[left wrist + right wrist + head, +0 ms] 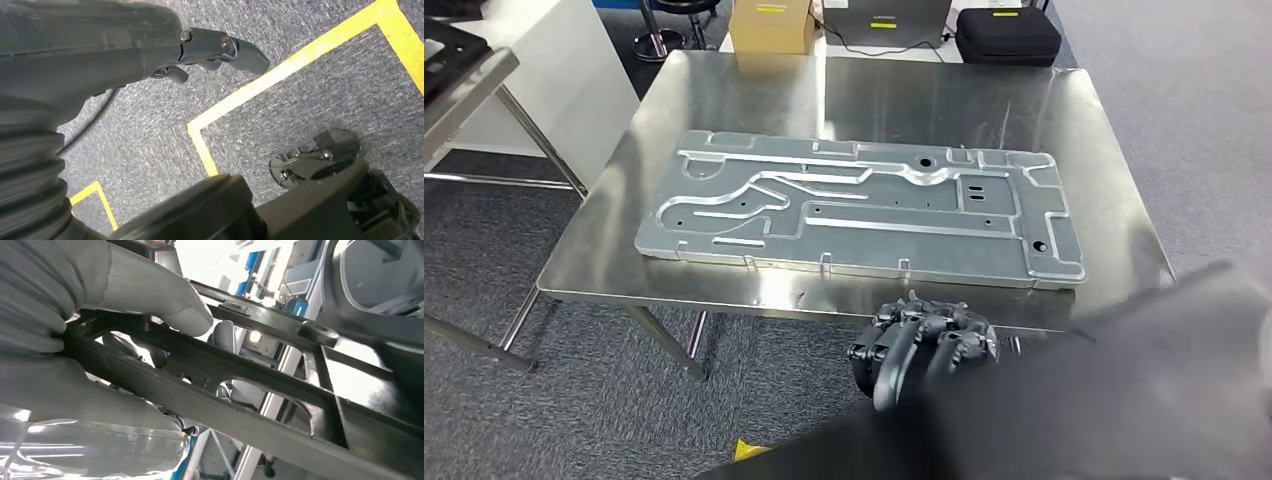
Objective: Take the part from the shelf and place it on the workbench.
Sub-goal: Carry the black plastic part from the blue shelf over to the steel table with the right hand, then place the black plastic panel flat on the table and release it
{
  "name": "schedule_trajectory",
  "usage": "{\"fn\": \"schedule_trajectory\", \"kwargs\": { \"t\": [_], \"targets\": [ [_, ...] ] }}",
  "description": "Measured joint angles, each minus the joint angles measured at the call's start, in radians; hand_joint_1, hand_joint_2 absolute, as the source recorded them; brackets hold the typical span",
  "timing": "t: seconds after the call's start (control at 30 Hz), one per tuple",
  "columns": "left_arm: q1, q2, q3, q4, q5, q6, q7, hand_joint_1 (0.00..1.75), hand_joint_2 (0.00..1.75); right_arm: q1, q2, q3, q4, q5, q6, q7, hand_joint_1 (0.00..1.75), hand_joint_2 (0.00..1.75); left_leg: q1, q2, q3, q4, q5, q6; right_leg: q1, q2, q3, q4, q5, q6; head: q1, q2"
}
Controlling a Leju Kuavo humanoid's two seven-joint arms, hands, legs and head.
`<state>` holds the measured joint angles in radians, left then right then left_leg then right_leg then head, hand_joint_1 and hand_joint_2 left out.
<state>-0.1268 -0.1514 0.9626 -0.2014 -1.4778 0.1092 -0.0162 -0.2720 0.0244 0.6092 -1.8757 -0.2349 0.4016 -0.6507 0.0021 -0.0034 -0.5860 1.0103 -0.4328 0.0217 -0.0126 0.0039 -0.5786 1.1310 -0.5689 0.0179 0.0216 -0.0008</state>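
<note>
Right hand [75, 340] grips the part [240, 385], a rigid black open frame, by one bar. Left hand [150, 55] hangs empty, fingers loosely apart. Probably light; keep it level above the desk [724, 90].

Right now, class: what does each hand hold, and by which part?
Right hand grips the dark frame part around one of its bars. Left hand holds nothing.
</note>
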Motion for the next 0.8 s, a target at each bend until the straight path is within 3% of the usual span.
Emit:
{"fn": "schedule_trajectory", "kwargs": {
  "t": [0.07,0.1,0.13,0.2,0.27,0.43,0.5,0.57,0.6,0.63,0.67,0.73,0.8],
  "targets": [
    [0.003,0.0,0.0,0.0,0.0,-0.001,-0.003,0.0,1.75,0.003,0.0,0.0,-0.002,0.021,-0.017,-0.002,1.75,1.75,0.0,0.0,0.007,-0.002,-0.008,0.006,-0.001,0.0,-0.079,0.12,-0.035,0.005,0.0,0.0],
    [0.004,0.0,0.0,0.0,0.001,-0.001,-0.005,0.0,1.75,0.007,0.0,0.0,-0.002,0.036,-0.028,-0.003,1.75,1.75,0.0,0.0,0.012,-0.001,-0.012,0.006,-0.002,-0.001,-0.108,0.155,-0.032,0.006,0.0,0.0],
    [0.005,0.0,0.0,0.0,0.001,-0.001,-0.005,0.0,1.75,0.009,0.0,0.0,-0.003,0.05,-0.039,-0.005,1.75,1.75,0.0,-0.001,0.017,0.0,-0.018,0.006,-0.002,-0.001,-0.122,0.156,-0.009,0.007,0.0,0.0],
    [0.008,0.0,0.0,0.0,0.003,-0.001,-0.005,0.0,1.75,0.014,0.0,0.0,-0.005,0.087,-0.068,-0.012,1.75,1.75,0.0,-0.004,0.033,0.005,-0.033,0.002,-0.002,-0.002,-0.101,0.06,0.079,0.004,0.0,0.0],
    [0.011,-0.001,0.0,0.0,0.008,-0.003,-0.003,0.0,1.75,0.021,0.001,-0.001,-0.012,0.162,-0.126,-0.021,1.75,1.75,-0.003,-0.005,0.041,0.011,-0.049,-0.007,0.001,-0.003,-0.065,-0.042,0.132,-0.005,0.0,0.0],
    [0.013,-0.001,0.001,0.0,0.02,-0.006,0.004,0.0,1.75,0.042,0.009,-0.012,-0.036,0.404,-0.335,-0.017,1.75,1.75,-0.004,-0.003,0.04,0.021,-0.07,-0.033,0.002,0.002,-0.045,-0.088,0.126,-0.031,-0.002,0.0],
    [0.011,-0.001,0.003,0.0,0.027,-0.006,0.005,0.0,1.75,0.043,0.018,-0.013,-0.041,0.49,-0.415,-0.006,1.75,1.75,-0.001,-0.002,0.009,0.097,-0.114,-0.043,-0.001,-0.001,-0.036,-0.095,0.124,-0.04,-0.004,0.0],
    [0.004,-0.001,0.007,0.0,0.034,-0.006,0.004,0.0,1.75,0.044,0.026,-0.013,-0.043,0.57,-0.488,0.003,1.75,1.75,0.001,-0.002,-0.05,0.222,-0.166,-0.049,0.0,-0.006,-0.032,-0.096,0.121,-0.045,-0.006,0.0],
    [0.0,-0.001,0.009,0.0,0.037,-0.006,0.003,0.0,1.75,0.045,0.029,-0.013,-0.043,0.607,-0.523,0.006,1.75,1.75,0.001,-0.002,-0.071,0.266,-0.175,-0.051,0.0,-0.007,-0.031,-0.096,0.119,-0.046,-0.006,0.0],
    [-0.002,-0.001,0.01,0.0,0.038,-0.006,0.003,0.0,1.75,0.046,0.032,-0.013,-0.043,0.645,-0.563,0.007,1.75,1.75,0.002,-0.002,-0.077,0.277,-0.166,-0.053,0.0,-0.007,-0.029,-0.096,0.118,-0.046,-0.006,0.0],
    [-0.002,-0.001,0.011,0.0,0.039,-0.006,0.004,0.0,1.75,0.047,0.037,-0.013,-0.043,0.689,-0.614,0.008,1.75,1.75,0.003,-0.001,-0.066,0.251,-0.138,-0.053,0.0,-0.006,-0.026,-0.095,0.116,-0.045,-0.006,0.0],
    [0.004,-0.002,0.012,0.0,0.036,-0.006,0.008,0.0,1.75,0.048,0.049,-0.013,-0.041,0.777,-0.729,0.01,1.75,1.75,0.006,-0.001,-0.015,0.135,-0.066,-0.05,0.001,-0.002,-0.021,-0.095,0.113,-0.041,-0.006,0.0],
    [0.01,-0.004,0.012,0.0,0.031,-0.007,0.011,0.0,1.75,0.047,0.056,-0.014,-0.039,0.849,-0.836,0.015,1.75,1.75,0.003,-0.001,0.022,0.044,-0.038,-0.042,0.003,-0.001,-0.023,-0.092,0.112,-0.033,-0.006,0.0]
  ]
}}
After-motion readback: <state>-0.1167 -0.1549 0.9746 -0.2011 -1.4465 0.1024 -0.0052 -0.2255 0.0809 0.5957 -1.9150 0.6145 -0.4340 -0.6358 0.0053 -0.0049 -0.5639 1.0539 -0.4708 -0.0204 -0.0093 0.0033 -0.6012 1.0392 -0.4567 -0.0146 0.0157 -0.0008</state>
